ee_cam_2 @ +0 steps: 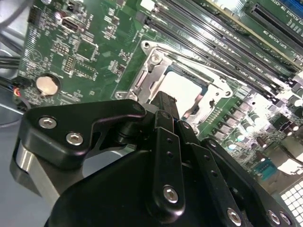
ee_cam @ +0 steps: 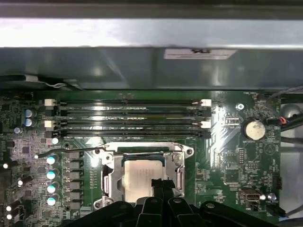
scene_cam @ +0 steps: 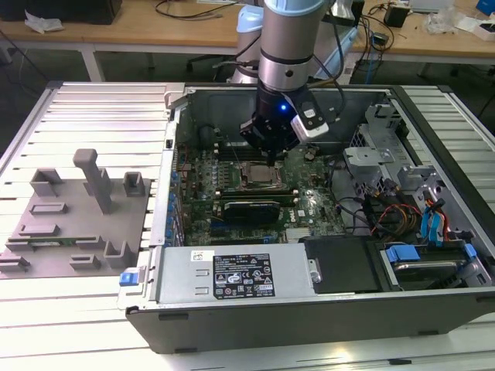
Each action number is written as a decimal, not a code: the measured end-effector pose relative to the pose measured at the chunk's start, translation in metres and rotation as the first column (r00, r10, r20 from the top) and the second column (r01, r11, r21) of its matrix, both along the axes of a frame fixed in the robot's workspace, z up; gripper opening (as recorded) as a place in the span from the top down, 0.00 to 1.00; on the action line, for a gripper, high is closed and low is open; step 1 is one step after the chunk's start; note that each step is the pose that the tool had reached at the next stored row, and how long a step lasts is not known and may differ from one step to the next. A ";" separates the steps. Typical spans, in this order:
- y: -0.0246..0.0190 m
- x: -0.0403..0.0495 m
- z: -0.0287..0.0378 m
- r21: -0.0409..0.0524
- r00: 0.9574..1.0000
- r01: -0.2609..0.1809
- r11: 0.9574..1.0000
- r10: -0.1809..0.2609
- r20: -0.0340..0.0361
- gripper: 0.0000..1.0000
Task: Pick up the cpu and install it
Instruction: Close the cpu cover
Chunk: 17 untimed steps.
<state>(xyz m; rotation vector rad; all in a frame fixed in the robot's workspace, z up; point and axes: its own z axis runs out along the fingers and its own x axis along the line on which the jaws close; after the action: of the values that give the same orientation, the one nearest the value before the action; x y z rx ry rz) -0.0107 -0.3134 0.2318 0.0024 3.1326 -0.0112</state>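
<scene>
The cpu [ee_cam: 139, 172] is seen lying flat within the metal socket frame [ee_cam: 110, 166] on the green motherboard [scene_cam: 232, 202]. The board sits inside the open computer case [scene_cam: 271, 328], which is set on the slatted counter [scene_cam: 93, 108]. At the exterior view's left, a grey fixture plate [scene_cam: 77, 224] is laid on the counter well apart from the chip. The hand [ee_cam: 163, 185] is held low over one edge of the chip. In both wrist views its fingers [ee_cam_2: 164, 101] appear to be drawn together with nothing clamped between them. Whether the tips touch the silvery top cannot be told, since that spot is hidden by the hand's own body. From how it lies, the chip is judged to be resting in its seat, with the frame around it. The chip is judged to be light, thin and stiff. Its smooth lid is likely slippery and its underside easily damaged. It is best taken by two opposite edges, kept level, and never dragged across the socket.
</scene>
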 end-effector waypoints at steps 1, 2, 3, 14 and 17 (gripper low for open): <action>0.0000 -0.0012 -0.0004 0.000 1.000 -0.002 1.000 0.002 0.000 0.89; 0.0000 -0.0044 -0.0011 0.000 1.000 -0.007 1.000 0.007 0.000 0.89; 0.0000 -0.0057 -0.0014 0.000 1.000 -0.009 1.000 0.009 0.000 0.89; 0.0000 -0.0221 -0.0049 0.000 0.999 -0.035 0.999 0.035 0.000 0.89; 0.0000 -0.0253 -0.0057 0.000 0.999 -0.040 0.999 0.040 0.000 0.89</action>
<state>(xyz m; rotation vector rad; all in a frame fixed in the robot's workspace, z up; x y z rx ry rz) -0.0360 -0.3134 0.2261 -0.0607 3.1319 -0.0109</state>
